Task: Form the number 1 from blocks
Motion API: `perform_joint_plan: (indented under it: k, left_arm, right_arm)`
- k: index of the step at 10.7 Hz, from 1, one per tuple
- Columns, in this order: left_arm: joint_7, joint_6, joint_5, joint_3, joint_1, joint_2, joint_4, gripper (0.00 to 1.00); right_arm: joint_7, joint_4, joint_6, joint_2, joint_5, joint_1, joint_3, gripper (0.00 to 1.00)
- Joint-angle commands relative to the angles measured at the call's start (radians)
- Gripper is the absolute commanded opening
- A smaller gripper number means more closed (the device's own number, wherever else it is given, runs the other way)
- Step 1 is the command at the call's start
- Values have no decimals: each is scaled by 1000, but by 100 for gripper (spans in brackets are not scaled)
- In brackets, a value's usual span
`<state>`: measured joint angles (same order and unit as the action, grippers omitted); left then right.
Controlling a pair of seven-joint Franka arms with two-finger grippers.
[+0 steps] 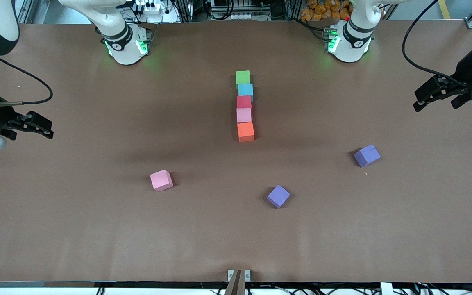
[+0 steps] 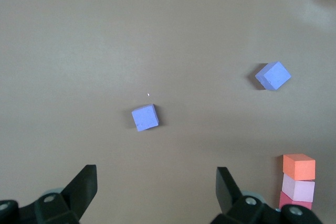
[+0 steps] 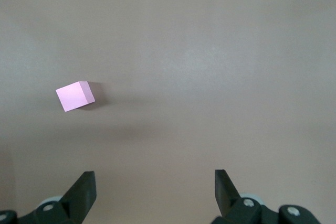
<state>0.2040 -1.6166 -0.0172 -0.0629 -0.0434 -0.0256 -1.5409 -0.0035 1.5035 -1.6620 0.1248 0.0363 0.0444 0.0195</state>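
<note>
Five blocks form a straight touching column mid-table: green (image 1: 242, 77) farthest from the front camera, then light blue (image 1: 245, 90), red (image 1: 244, 101), pink (image 1: 243, 115) and orange (image 1: 246, 131). A second pink block (image 1: 161, 180) (image 3: 75, 96) lies loose toward the right arm's end. One purple block (image 1: 278, 196) (image 2: 273, 75) lies nearer the front camera than the column. Another purple block (image 1: 367, 155) (image 2: 145, 117) lies toward the left arm's end. My left gripper (image 1: 436, 100) (image 2: 156, 174) hangs open and empty over its end of the table. At the other end my right gripper (image 1: 49, 128) (image 3: 155, 179) is likewise open and empty.
The brown table (image 1: 96, 229) carries only the blocks. The two arm bases (image 1: 127, 45) (image 1: 348, 41) stand along the table's edge farthest from the front camera. The left wrist view catches the column's orange (image 2: 299, 166) and pink (image 2: 298, 188) blocks.
</note>
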Motion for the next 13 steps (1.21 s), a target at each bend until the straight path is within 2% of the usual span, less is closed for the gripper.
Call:
perform_joint_plan:
  k: [1, 3, 8, 13]
  left_arm:
    - [-2, 21, 23, -2, 8, 0, 15, 100]
    - [-5, 26, 25, 26, -6, 0, 15, 100]
    - [-18, 50, 26, 20, 42, 3, 15, 100]
    - [-31, 78, 34, 23, 27, 6, 16, 100]
  right_arm:
    - [2, -14, 13, -1, 19, -5, -6, 100]
    - [2, -14, 11, -1, 16, -5, -6, 100]
    - [0, -14, 11, -1, 14, -6, -6, 100]
    - [-1, -14, 11, -1, 13, -8, -6, 100]
